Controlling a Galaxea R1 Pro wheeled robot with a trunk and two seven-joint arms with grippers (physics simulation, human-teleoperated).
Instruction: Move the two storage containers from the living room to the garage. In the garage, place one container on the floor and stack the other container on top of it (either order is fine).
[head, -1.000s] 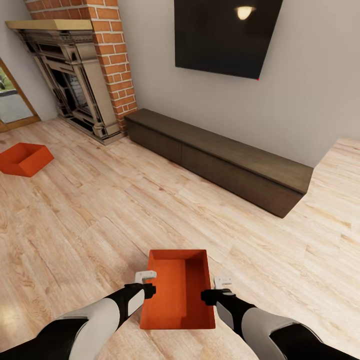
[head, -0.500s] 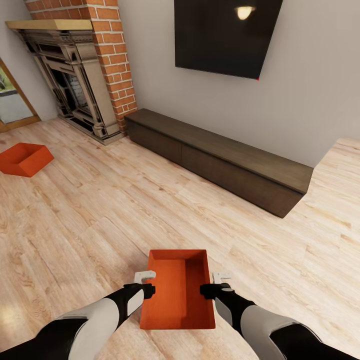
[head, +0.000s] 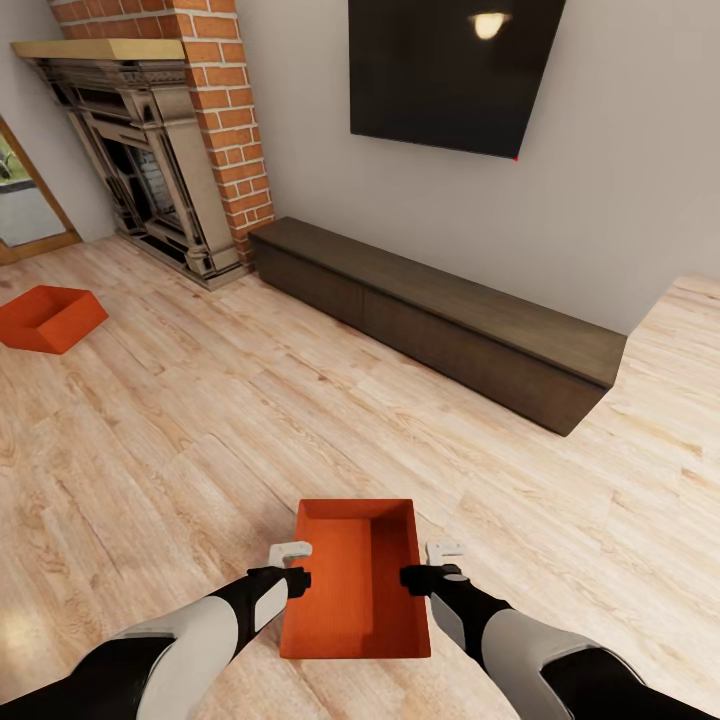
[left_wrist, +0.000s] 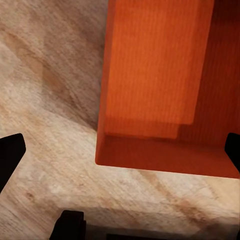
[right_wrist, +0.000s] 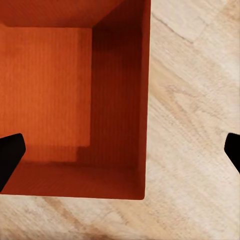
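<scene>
- Wood plank floor (head: 200, 430) of the living room carries both bins: far storage container (head: 48, 318) sits well off to the left, near the fireplace (head: 150, 170).
- Near storage container (head: 358, 580) lies between the arms, long axis pointing away from the robot.
- Left gripper (head: 292, 565) flanks one long wall, right gripper (head: 432, 565) the other, arms reaching forward and down, both spread wide, holding nothing.

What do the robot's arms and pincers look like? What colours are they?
Both arms are smooth and rounded, with light grey shells and glossy black joints. The left arm and right arm each narrow to a black wrist. Beside each wrist sits a small white block. The left pincer and right pincer have black fingers. No cables or markings show.
</scene>
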